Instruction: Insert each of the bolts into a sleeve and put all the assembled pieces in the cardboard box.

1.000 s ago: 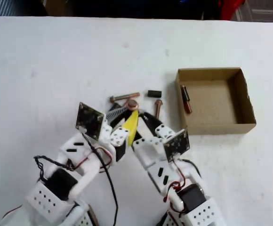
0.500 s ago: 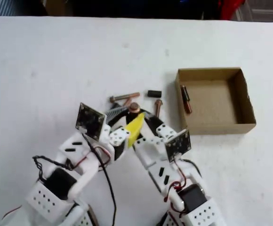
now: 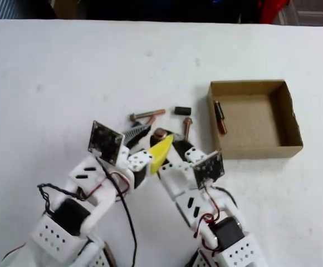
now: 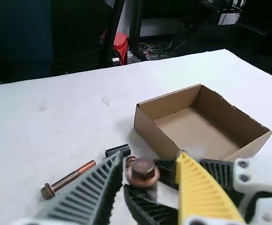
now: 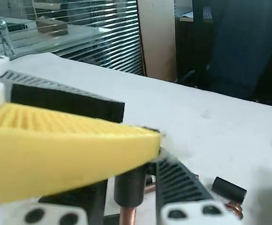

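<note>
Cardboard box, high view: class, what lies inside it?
Inside the brown cardboard box lies one copper bolt in a dark sleeve, along its left wall. The remaining visible floor is bare. The box's near wall hides a strip of floor behind it.

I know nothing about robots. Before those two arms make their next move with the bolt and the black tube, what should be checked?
1. The bolt is free of the left gripper: ok, its head sits between the open fingers.
2. The sleeve is held by the right gripper: ok.
3. The bolt is fully in the sleeve: cannot tell. Copper shows at one end of the sleeve, but the depth is hidden.
4. The cardboard box is open and close by: ok. One assembled piece lies inside.
5. Other parts are out of the way: ok. Two loose bolts and a spare sleeve lie just beyond the grippers.
</note>
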You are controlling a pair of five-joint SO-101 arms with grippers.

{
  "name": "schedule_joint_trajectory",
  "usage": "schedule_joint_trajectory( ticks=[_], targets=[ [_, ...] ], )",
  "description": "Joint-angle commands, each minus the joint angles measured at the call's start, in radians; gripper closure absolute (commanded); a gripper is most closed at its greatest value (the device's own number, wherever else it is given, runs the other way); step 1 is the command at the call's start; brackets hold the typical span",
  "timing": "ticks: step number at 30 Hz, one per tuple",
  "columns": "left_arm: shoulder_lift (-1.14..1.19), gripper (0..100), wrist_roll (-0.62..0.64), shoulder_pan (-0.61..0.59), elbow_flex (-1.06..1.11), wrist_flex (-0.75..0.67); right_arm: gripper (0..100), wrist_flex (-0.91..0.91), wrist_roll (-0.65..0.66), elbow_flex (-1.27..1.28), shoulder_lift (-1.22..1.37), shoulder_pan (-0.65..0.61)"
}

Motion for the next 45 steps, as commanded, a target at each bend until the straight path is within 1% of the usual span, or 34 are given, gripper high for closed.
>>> schedule_joint_trajectory(
  ticks=[1,6,9,10,12,15,20,27,29,33,40,42,45],
  targets=[
    [-0.013,83,-0.008,-0.067,-0.112,-0.025,98.2,0.001,0.002,0.008,-0.012,0.001],
    [-0.013,90,-0.008,-0.182,-0.224,-0.02,98.2,0.007,0.002,0.008,-0.012,0.001],
    [-0.013,98,-0.008,-0.271,-0.269,-0.009,98.2,0.007,0.002,0.008,-0.012,0.001],
    [-0.019,98,-0.008,-0.298,-0.285,0.011,98.2,0.008,0.002,0.008,-0.012,0.001],
    [-0.061,97,-0.008,-0.343,-0.318,0.078,98.2,0.025,0.002,0.008,-0.012,0.001],
    [-0.173,98,-0.008,-0.375,-0.345,0.21,98.2,0.036,0.002,0.008,-0.012,0.001],
    [-0.343,98,-0.008,-0.381,-0.342,0.41,98.2,0.035,0.002,0.008,-0.012,0.002],
    [-0.386,98,-0.009,-0.381,-0.338,0.623,98.2,0.03,0.002,0.008,-0.012,0.12],
    [-0.39,98,-0.041,-0.381,-0.311,0.658,98.2,0.03,0.002,0.008,-0.012,0.137],
    [-0.392,98,-0.115,-0.381,-0.227,0.684,98.2,0.033,0.002,0.008,-0.012,0.145],
    [-0.392,98,-0.123,-0.383,-0.089,0.68,98.1,0.035,0.002,0.008,-0.012,0.147],
    [-0.392,98,-0.123,-0.384,-0.04,0.663,98.1,0.036,0.002,0.008,-0.012,0.147],
    [-0.392,98,-0.123,-0.43,0.034,0.601,98.1,0.054,0.002,0.005,-0.012,0.147]
  ],
)
